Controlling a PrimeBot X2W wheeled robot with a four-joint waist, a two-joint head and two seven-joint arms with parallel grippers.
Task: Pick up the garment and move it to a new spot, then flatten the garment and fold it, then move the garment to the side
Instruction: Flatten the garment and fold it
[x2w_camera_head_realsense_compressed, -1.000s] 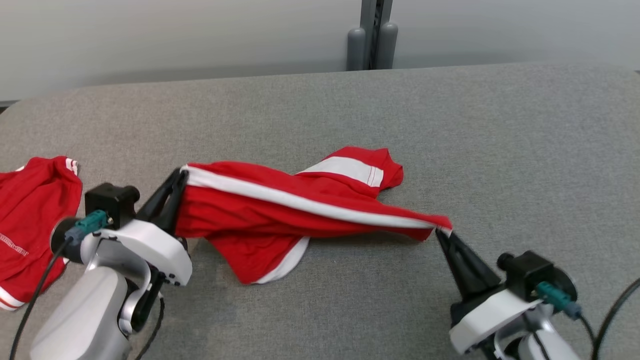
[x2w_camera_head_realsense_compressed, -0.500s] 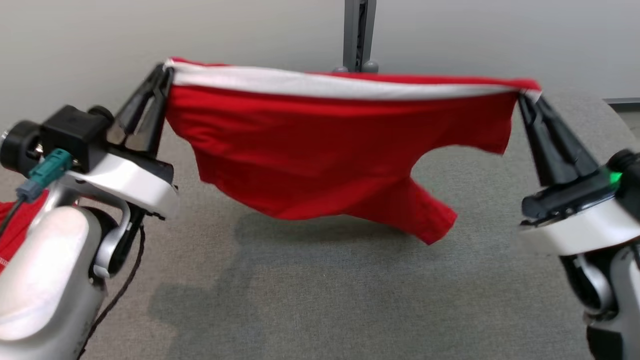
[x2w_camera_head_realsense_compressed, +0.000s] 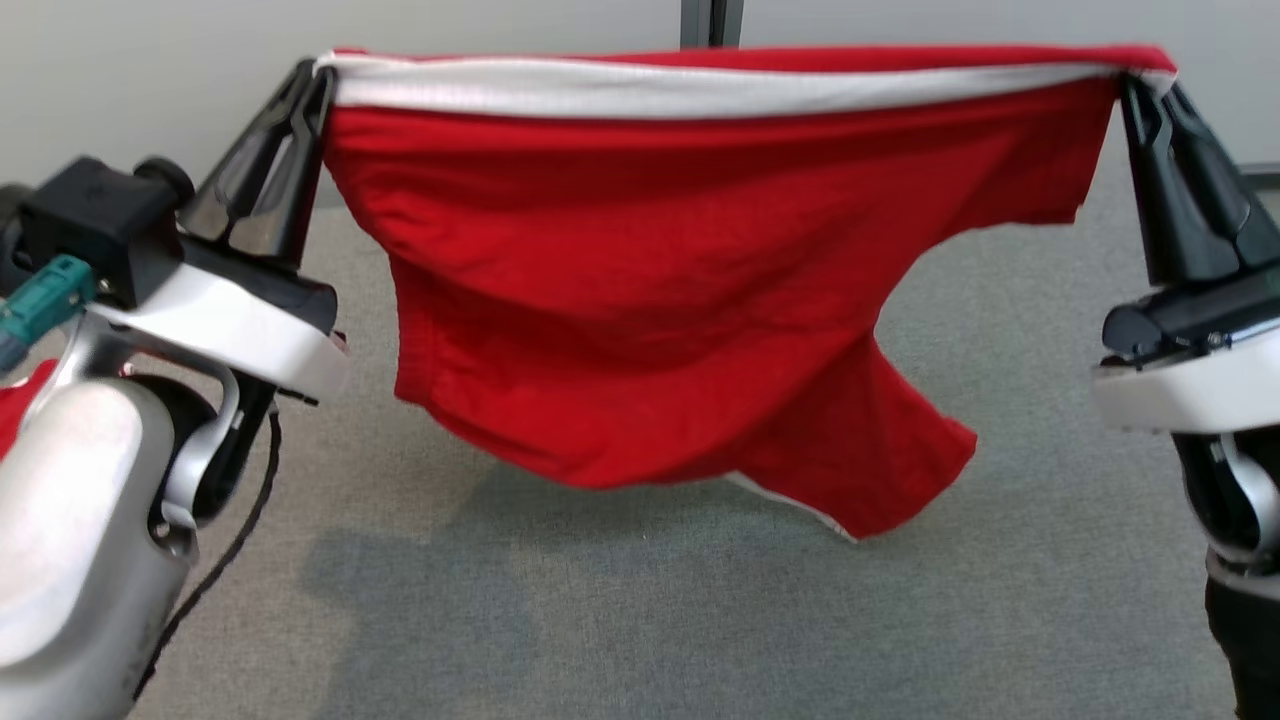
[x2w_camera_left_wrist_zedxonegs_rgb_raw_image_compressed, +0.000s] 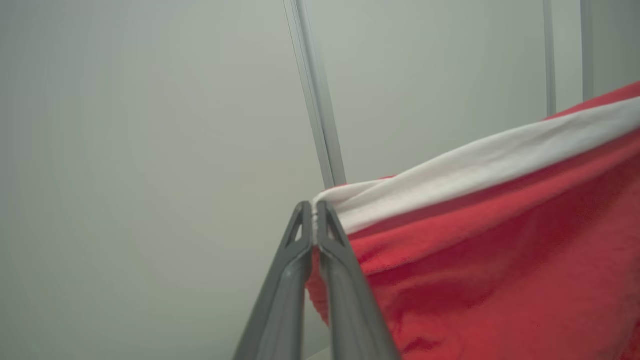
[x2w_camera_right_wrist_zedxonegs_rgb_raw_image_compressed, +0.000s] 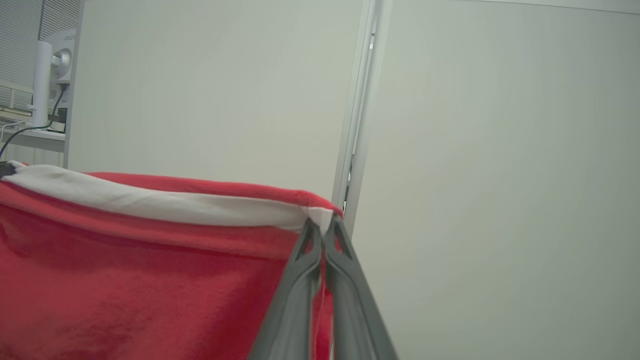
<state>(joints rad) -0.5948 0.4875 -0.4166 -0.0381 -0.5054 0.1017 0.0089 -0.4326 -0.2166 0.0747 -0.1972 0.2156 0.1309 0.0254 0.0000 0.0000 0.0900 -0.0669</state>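
Note:
A red garment (x2w_camera_head_realsense_compressed: 680, 280) with a white band along its top edge hangs in the air, stretched between both grippers above the grey table (x2w_camera_head_realsense_compressed: 640, 620). My left gripper (x2w_camera_head_realsense_compressed: 318, 75) is shut on the band's left corner, and the left wrist view shows the garment (x2w_camera_left_wrist_zedxonegs_rgb_raw_image_compressed: 500, 240) pinched at that gripper's (x2w_camera_left_wrist_zedxonegs_rgb_raw_image_compressed: 314, 210) tips. My right gripper (x2w_camera_head_realsense_compressed: 1135, 85) is shut on the right corner; in the right wrist view the cloth (x2w_camera_right_wrist_zedxonegs_rgb_raw_image_compressed: 150, 270) is clamped at its (x2w_camera_right_wrist_zedxonegs_rgb_raw_image_compressed: 323, 227) tips. The lower folds dangle free, the lowest point near the table's middle.
A second red cloth (x2w_camera_head_realsense_compressed: 22, 400) peeks out at the far left behind my left arm. A grey post (x2w_camera_head_realsense_compressed: 712, 10) stands behind the table against the pale wall. The table's right edge (x2w_camera_head_realsense_compressed: 1255, 175) lies just behind my right gripper.
Both grippers have lifted the garment off the table and pulled it taut, rising further and spreading wider over the last half second. The head camera has also shifted.

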